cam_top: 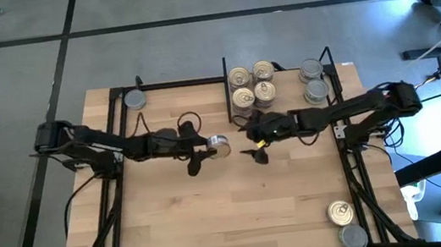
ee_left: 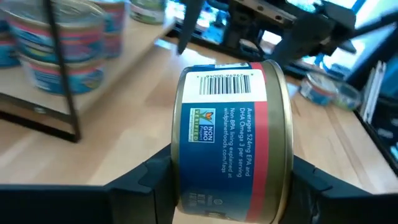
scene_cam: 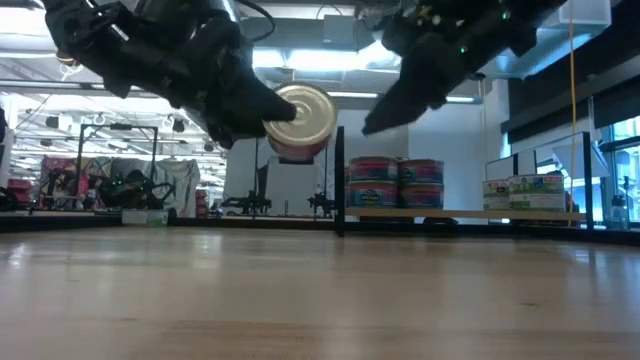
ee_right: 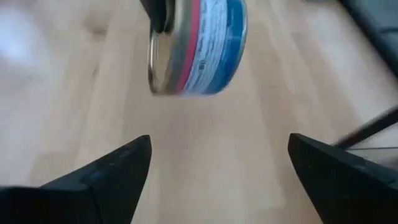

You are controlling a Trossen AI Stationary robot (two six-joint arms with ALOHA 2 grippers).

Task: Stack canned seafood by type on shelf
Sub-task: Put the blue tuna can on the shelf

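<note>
Tin point(cam_top: 218, 146) sits mid-frame in the high view, just left of center, clamped on its sides between the left gripper's point(cam_top: 204, 150) fingers and held clear of the tabletop point(cam_top: 241, 215); low view shows it up in the air, tipped on edge with the gold lid point(scene_cam: 303, 116) facing the camera. Left wrist view: blue label with red band and barcode point(ee_left: 227, 124), one dark finger point(ee_left: 146, 180) pressed on each side of the can, so jaws partly closed on it. Right gripper point(cam_top: 255, 143) is just right of the tin, not touching it; in the right wrist view its two fingers point(ee_right: 109, 174) stand wide apart with nothing between them, the tin hanging beyond them over bare wood. Shelf point(cam_top: 190, 83) runs along the upper edge of the table, black divider point(cam_top: 226, 88) at center. Right of the divider: four gold-lid tins point(cam_top: 251, 84) in a tight two-by-two block, then two grey-lid tins point(cam_top: 313, 80) near the upper right bar. One grey-lid tin point(cam_top: 135, 100) at the shelf's upper left corner. Two more tins point(cam_top: 346, 225) at lower right of the table, well apart from the shelf.
</note>
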